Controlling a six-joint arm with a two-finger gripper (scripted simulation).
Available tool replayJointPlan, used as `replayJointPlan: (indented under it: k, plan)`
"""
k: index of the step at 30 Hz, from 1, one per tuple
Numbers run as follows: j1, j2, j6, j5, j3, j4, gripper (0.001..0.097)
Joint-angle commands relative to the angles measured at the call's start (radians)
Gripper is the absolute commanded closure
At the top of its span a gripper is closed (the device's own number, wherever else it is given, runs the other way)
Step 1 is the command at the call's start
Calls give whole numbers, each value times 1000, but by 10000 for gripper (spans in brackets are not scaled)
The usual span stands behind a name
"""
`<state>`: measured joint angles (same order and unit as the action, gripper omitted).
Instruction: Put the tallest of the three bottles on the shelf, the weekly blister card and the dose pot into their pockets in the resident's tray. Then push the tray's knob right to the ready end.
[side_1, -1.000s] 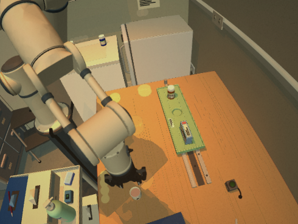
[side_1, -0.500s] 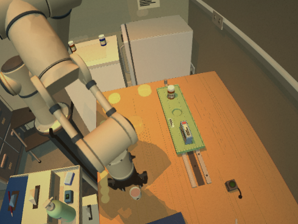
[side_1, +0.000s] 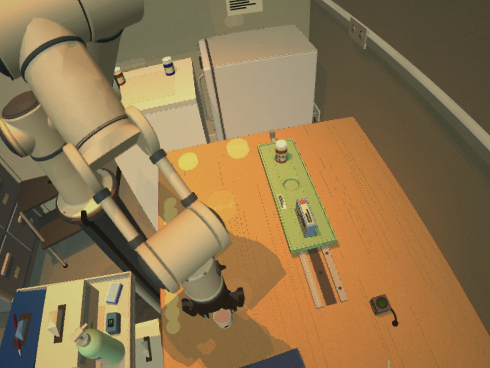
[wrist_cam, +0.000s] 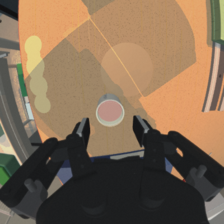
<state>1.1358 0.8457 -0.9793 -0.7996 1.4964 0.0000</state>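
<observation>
The dose pot is partly hidden under my wrist in the side camera. It is a small white cup with a pink inside, standing upright on the orange table near its front left edge. The green tray lies across the table's middle. A white-capped bottle stands in its far pocket. The blister card lies in its near pocket. The round pocket between them is empty. Two smaller bottles stand on the shelf behind. My gripper hangs over the pot, open and holding nothing.
Behind the table stand a white cabinet and the pale shelf unit. The tray's rail runs toward the front. A small green button box sits at the front right. A cluttered cart stands at the front left.
</observation>
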Motion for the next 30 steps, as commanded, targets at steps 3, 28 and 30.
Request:
replayJointPlan:
  k: [3,28,30]
  plan:
    - [0,9,0,10,-1,0,331]
    - [0,48,0,48,-3,0,331]
    - [0,49,0,48,-3,0,331]
